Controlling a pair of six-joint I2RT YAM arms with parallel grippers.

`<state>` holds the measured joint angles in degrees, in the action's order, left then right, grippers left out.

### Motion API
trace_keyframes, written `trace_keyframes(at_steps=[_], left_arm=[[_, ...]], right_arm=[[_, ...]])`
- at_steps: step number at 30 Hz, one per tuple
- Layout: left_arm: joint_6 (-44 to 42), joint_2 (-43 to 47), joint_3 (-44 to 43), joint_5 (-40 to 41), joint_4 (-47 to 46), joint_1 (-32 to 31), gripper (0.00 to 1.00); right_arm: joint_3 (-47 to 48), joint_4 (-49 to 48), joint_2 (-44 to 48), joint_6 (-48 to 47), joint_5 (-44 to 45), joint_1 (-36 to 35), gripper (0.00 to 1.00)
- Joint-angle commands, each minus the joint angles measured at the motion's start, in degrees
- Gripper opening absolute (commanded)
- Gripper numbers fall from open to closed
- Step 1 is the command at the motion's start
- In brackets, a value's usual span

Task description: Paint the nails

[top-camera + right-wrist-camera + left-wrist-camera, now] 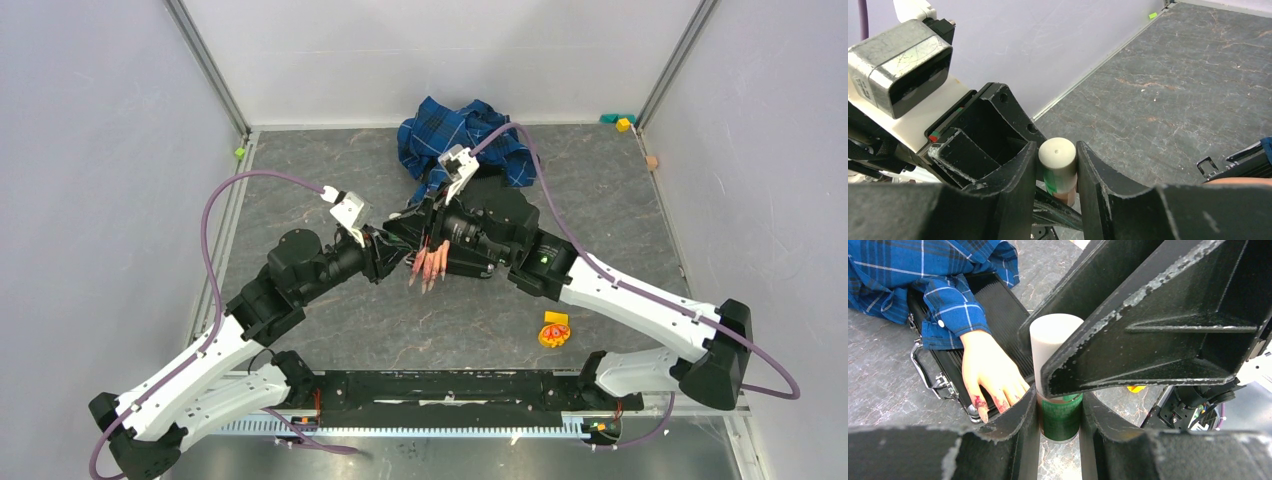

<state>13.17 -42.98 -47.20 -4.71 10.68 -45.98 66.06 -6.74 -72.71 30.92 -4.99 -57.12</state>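
A small bottle (pixel 1062 415) with a green label and a cream cap (pixel 1058 152) stands upright between both grippers. My left gripper (pixel 1060 407) is shut on its labelled body. From above, my right gripper (pixel 1057 150) is partly open around the cap, a finger on each side. The pale mannequin hand (pixel 988 370) in a blue plaid sleeve (pixel 460 140) lies palm down on a ribbed black case (pixel 998 305), just left of the bottle, with red smears on its fingers. The nails (pixel 430 265) show from above as pink-red spikes pointing toward the arm bases, right below the two grippers.
An orange and yellow object (pixel 553 330) lies on the grey marbled table near the right arm. Small coloured blocks (pixel 622 122) sit in the back right corner and a green bit (pixel 240 152) by the left wall. White walls enclose three sides.
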Motion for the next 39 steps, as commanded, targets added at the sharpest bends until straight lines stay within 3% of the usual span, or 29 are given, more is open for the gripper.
trace_keyframes(at_steps=[1, 14, 21, 26, 39], left_arm=[[-1.57, -0.28, -2.12, -1.38, -1.32, 0.19, 0.02], [-1.59, 0.9, -2.02, -2.04, -1.88, 0.27, 0.02], [-1.3, 2.01, -1.15, -6.15, -3.83, 0.45, 0.02], [-1.3, 2.77, -0.44, -14.12, -6.51, 0.45, 0.02], [1.56, 0.87, -0.26, -26.83, -10.41, 0.88, 0.02]], right_arm=[[4.11, -2.59, -1.24, -0.41, -3.14, -1.5, 0.39], [4.37, -1.2, -3.06, -1.02, -2.99, -2.03, 0.4], [4.29, -0.56, -0.78, -3.57, -3.38, -1.84, 0.19], [6.27, 0.81, 1.69, -7.97, -8.99, -0.37, 0.03], [6.65, -0.52, 8.81, -10.81, -20.1, 2.35, 0.0]])
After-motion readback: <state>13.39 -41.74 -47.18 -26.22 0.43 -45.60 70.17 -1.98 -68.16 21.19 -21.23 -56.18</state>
